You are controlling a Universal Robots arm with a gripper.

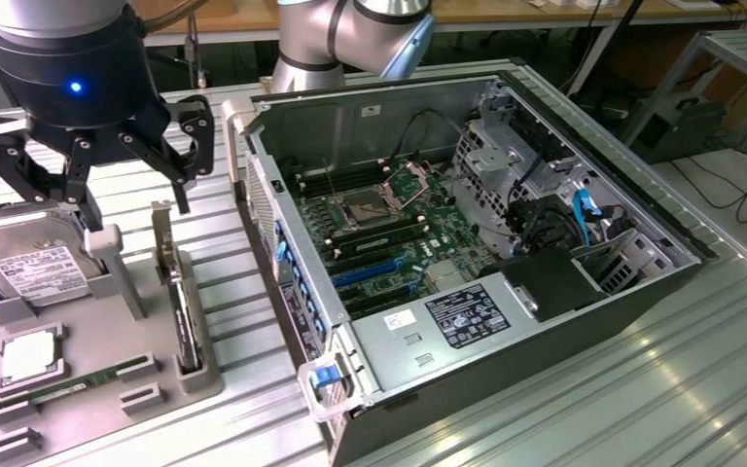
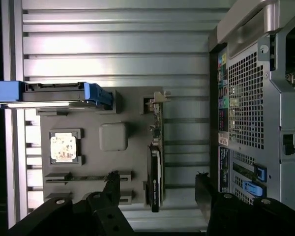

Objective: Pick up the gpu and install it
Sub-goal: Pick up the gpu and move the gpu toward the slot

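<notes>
**Over the card, fingers wide, nothing picked yet**

My black gripper (image 1: 133, 199) hangs with its two fingers spread wide apart, and they hold nothing. In the wrist view the gpu (image 2: 156, 169), a flat green circuit card with a black fan and a silver metal end bracket, lies between my fingertips but below them. It is not touched. It stands on its edge in a slot of the grey plastic parts tray (image 1: 153, 365), with the bracket pointing up.

On the same tray, near the card, I see a slim green RAM stick (image 1: 69, 384), a square silver processor chip (image 1: 30, 355) and a silver boxy hard drive with white label (image 1: 30, 268).

Further away, on the ribbed aluminium table (image 1: 633, 389), lies the open black computer case (image 1: 568, 302). Its green motherboard (image 1: 400, 229) and the blue expansion slots (image 1: 367, 272) are uncovered, and no card sits there.

I judge this is the approach step of the picking. The grasp calls for a straight descent, fingers on both flat faces of the thin card, clear of the tray posts.
</notes>
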